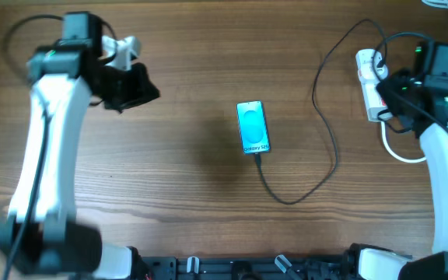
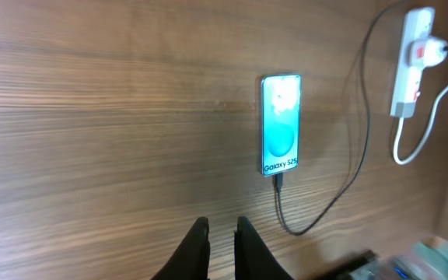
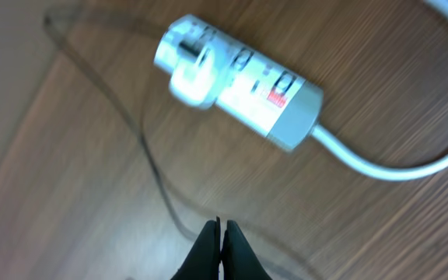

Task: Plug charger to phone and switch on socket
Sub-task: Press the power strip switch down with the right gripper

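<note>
The phone (image 1: 253, 127) lies flat mid-table, its cyan screen up; it also shows in the left wrist view (image 2: 281, 124). The black charger cable (image 1: 329, 124) meets the phone's "Galaxy S25" end (image 2: 278, 183), loops right and runs up to the white socket strip (image 1: 368, 66). In the right wrist view the strip (image 3: 239, 82) carries a white plug (image 3: 191, 78) and a red-marked switch (image 3: 277, 97). My right gripper (image 3: 222, 225) is shut and empty, above the table just short of the strip, over the cable (image 3: 154, 163). My left gripper (image 2: 220, 225) is far left of the phone, fingers slightly apart, empty.
The strip's thick white cord (image 3: 379, 163) curves off to the right (image 1: 399, 152). The right arm (image 1: 434, 101) hangs over the strip's near side. The left arm (image 1: 53, 140) stands along the left edge. Black frame parts line the front edge (image 1: 232, 268).
</note>
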Robot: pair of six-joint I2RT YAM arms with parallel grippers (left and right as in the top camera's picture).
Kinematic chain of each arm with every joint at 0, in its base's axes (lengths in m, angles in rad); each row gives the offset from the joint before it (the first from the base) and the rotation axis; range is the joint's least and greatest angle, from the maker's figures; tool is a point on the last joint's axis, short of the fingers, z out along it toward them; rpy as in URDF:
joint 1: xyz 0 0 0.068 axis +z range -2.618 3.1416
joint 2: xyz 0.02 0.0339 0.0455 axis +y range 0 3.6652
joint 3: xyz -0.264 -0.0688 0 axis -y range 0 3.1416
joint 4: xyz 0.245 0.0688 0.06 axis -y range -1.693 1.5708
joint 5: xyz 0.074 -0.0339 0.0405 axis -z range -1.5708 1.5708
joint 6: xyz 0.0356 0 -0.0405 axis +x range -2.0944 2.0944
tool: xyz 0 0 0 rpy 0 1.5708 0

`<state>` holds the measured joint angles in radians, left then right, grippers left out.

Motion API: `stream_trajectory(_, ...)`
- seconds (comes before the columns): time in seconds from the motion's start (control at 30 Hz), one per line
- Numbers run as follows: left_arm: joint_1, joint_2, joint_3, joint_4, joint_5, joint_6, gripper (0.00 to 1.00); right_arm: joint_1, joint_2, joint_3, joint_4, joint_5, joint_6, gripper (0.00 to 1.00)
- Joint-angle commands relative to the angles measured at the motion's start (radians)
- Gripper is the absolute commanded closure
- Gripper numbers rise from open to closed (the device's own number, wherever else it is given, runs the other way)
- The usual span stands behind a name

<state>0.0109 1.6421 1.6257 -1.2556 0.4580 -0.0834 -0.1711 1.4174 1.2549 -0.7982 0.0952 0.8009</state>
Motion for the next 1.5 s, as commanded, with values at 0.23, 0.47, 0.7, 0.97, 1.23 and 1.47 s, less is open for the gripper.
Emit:
stream_trajectory(0.23, -0.005, -0.571, 0.011, -0.279, -0.277, 0.019, 0.90, -0.063, 0.360, 0.014, 0.301, 0.201, -0.123, 0.95)
stream_trajectory(0.47, -0.005, -0.854, 0.011, -0.428, -0.276, 0.019, 0.00, -0.065, 0.535, 0.014, 0.535, 0.221, -0.218, 0.95)
stream_trajectory(0.7, -0.005, -0.888, 0.010, -0.429, -0.367, 0.019, 0.00, -0.064, 0.588, 0.014, 0.597, 0.184, -0.225, 0.95)
stream_trajectory(0.97, -0.005, -1.037, -0.241, -0.411, -0.411, 0.008, 0.00, -0.063, 0.589, 0.014, 0.614, 0.139, -0.225, 0.95)
stream_trajectory(1.23, -0.005, -1.060, -0.252, -0.401, -0.412, 0.009, 0.00, -0.056, 0.637, 0.013, 0.657, 0.082, -0.225, 0.95)
stream_trajectory(1.47, -0.005, -1.060, -0.252, -0.401, -0.412, 0.009, 0.00, 0.027, 0.661, 0.013, 0.649, 0.097, -0.278, 0.95)
